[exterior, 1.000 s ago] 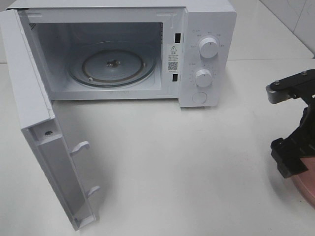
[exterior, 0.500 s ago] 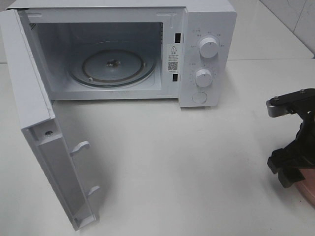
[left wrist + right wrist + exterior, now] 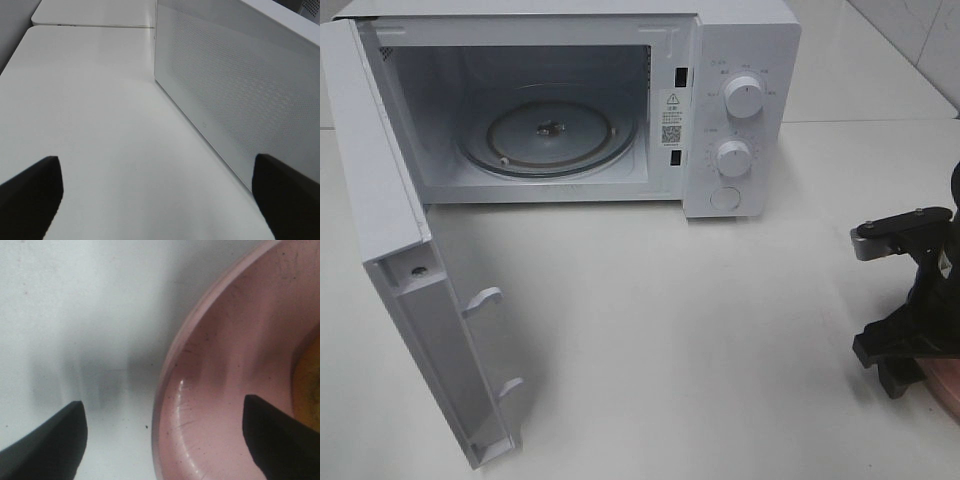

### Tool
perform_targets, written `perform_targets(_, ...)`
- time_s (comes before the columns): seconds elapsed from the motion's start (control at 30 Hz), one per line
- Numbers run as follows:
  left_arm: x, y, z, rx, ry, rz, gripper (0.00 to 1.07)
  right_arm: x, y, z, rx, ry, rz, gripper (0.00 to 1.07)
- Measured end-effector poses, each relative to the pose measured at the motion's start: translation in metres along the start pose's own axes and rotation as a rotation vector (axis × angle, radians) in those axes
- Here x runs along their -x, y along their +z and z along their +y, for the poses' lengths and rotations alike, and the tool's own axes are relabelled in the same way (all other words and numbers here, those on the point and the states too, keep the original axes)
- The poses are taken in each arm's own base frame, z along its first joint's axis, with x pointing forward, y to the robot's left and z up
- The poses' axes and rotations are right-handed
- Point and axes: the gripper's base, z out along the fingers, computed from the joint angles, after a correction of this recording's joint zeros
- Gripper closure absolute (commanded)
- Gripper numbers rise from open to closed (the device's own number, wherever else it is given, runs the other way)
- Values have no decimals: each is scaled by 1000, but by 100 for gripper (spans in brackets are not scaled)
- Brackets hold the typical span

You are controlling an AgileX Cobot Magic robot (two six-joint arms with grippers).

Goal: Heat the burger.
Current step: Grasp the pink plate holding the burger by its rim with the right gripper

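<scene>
Jaws spread on left gripper (image 3: 155,195) and right gripper (image 3: 162,435); burger (image 3: 309,385) is a blurred golden sliver, mostly cut off, on plate (image 3: 225,390).

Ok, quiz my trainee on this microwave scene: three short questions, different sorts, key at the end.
1. Multiple choice: the hinged door of the white box-shaped microwave oven is A) shut, B) swung open, C) taken off.
2. True or false: the round glass turntable inside carries food.
3. Fill in: the right claw is open, and between its fingers lies the rim of the round pink ___.

Key: 1 B. 2 false, it is bare. 3 plate, the round pink plate.
</scene>
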Motion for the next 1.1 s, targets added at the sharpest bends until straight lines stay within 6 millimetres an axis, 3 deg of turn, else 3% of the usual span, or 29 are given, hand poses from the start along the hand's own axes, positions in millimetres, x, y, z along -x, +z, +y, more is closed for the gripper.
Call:
perform_targets(0.83,0,0,0,0,0,1,9,3,13,3,9,1,27,32)
perform_targets(0.93,0,0,0,0,0,1,9,3,13,3,9,17,27,36)
perform_targets(0.97,0,0,0,0,0,1,9,3,13,3,9,20,27,45)
perform_targets(1.0,0,0,0,0,0,1,9,3,13,3,9,20,27,45)
perform_targets(1.07,0,0,0,0,0,1,9,3,14,4,8,30,33,61)
perform_targets(1.1,0,0,0,0,0,1,9,3,14,4,8,30,33,61)
